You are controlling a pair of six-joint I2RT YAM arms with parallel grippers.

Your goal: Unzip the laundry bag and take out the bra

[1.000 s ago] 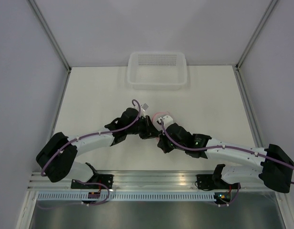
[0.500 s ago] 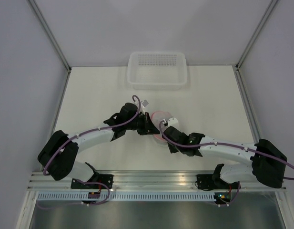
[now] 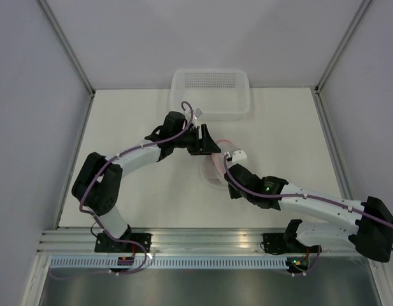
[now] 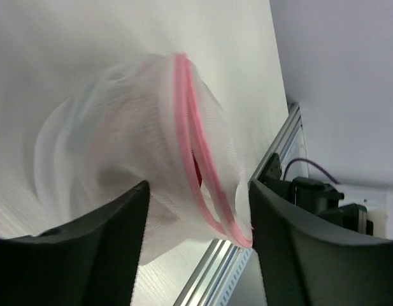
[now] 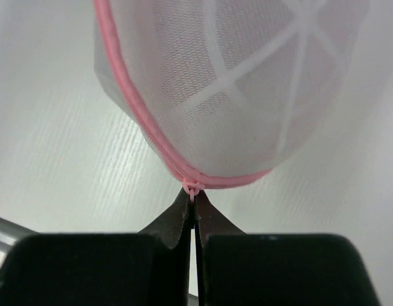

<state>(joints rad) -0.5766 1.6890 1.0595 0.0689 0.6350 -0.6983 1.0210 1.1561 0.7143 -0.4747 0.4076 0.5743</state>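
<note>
The laundry bag point(image 3: 213, 173) sits mid-surface point(image 3: 279, 127), between the two arms and near the clear basket point(image 3: 211, 95). The right gripper point(image 5: 195, 203) is clenched on its pink zipper pull point(image 5: 192, 187). The left gripper point(image 4: 197, 197) is released, with fingers either side of the bag.

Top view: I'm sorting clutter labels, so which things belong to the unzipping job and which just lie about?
In the job: laundry bag; zipper pull, pinched by right gripper; left gripper, open at the bag.
Lying about: clear plastic basket at the far edge of the table.

Lab test cell: white table point(image 3: 285, 127), grey panel walls point(image 3: 30, 95), aluminium rail point(image 3: 202, 237).
</note>
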